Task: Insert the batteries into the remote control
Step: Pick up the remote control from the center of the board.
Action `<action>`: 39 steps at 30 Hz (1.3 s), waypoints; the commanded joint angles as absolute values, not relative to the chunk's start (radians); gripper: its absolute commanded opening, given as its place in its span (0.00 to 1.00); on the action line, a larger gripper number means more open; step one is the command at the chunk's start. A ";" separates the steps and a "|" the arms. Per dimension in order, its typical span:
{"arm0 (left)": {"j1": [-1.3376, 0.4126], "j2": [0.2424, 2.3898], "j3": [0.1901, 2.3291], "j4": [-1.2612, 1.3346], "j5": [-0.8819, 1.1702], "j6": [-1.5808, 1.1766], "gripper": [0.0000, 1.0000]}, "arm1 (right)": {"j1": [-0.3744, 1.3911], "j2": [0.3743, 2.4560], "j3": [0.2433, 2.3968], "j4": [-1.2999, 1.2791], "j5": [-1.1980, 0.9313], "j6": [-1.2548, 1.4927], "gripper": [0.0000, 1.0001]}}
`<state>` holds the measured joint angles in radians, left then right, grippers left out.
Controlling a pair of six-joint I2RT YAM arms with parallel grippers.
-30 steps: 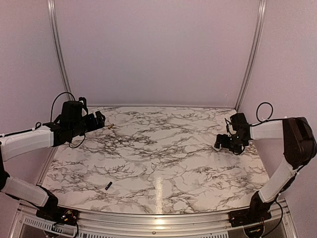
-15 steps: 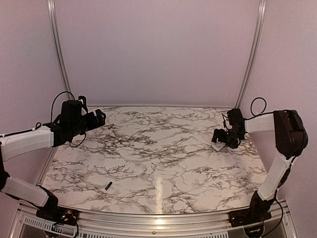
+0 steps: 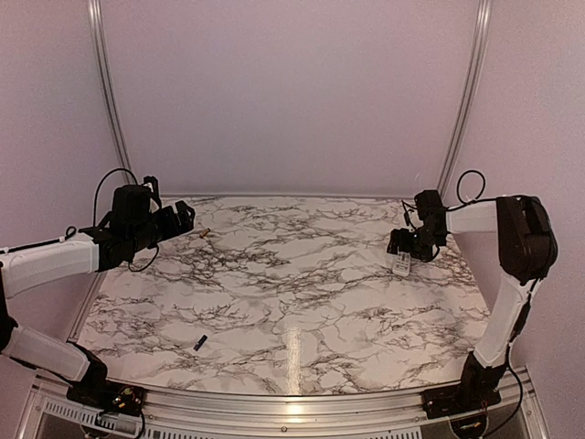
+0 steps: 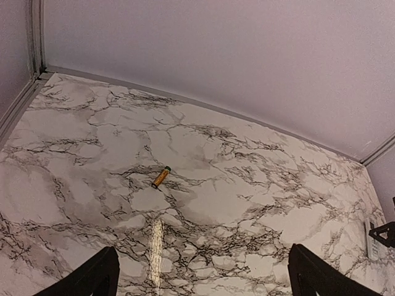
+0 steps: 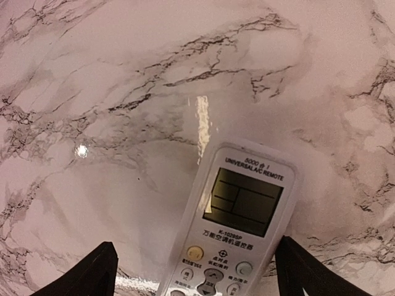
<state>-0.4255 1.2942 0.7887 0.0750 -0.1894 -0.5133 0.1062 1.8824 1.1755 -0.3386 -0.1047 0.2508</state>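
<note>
Left pincer (image 3: 183, 218) is held above the far left part of a marble-patterned table (image 3: 292, 283), its two black fingers spread wide apart with nothing between them. From the left wrist camera, this pincer (image 4: 202, 274) shows only as two dark fingertips at the bottom corners of the view, with bare marble between them.

Just beyond its tips, a golden-tan battery (image 3: 203, 232) lies flat on the table, not touching the pincer. In the wrist view the battery (image 4: 161, 177) lies at a slant, ahead of the fingers.

Toward the near edge, left of centre, a blackish battery (image 3: 199, 343) lies on the table, well apart from both arms.

On the right side of the table, the white remote control (image 3: 401, 266) lies flat. The right pincer (image 3: 403, 247) is lowered just over it. From the right wrist camera, the remote control (image 5: 244, 203) lies face up, its grey screen and small buttons showing. Its button end lies between the fingers of the right pincer (image 5: 194, 259). The jaws stand wide, one finger on each side, not clamped on the remote. Whether the right-hand finger touches its edge cannot be told.
</note>
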 commanded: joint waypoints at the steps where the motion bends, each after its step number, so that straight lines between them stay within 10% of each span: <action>1: -0.428 1.249 0.782 0.066 -0.227 -0.490 0.99 | 0.103 1.905 1.226 -0.415 -0.056 0.177 0.85; 15: -0.428 1.223 0.766 0.104 -0.214 -0.506 0.99 | 0.146 1.958 1.243 -0.457 -0.039 0.135 0.77; 26: -0.430 1.224 0.767 0.113 -0.162 -0.505 0.99 | 0.203 1.970 1.273 -0.469 -0.040 0.120 0.45; 39: -0.430 1.132 0.691 0.273 0.076 -0.400 0.99 | 0.255 1.716 1.237 -0.232 -0.473 0.175 0.30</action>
<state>-0.4259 1.1984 0.7197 0.1570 -0.0513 -0.4511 0.2356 1.8534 1.2366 -0.3862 -0.2501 0.1314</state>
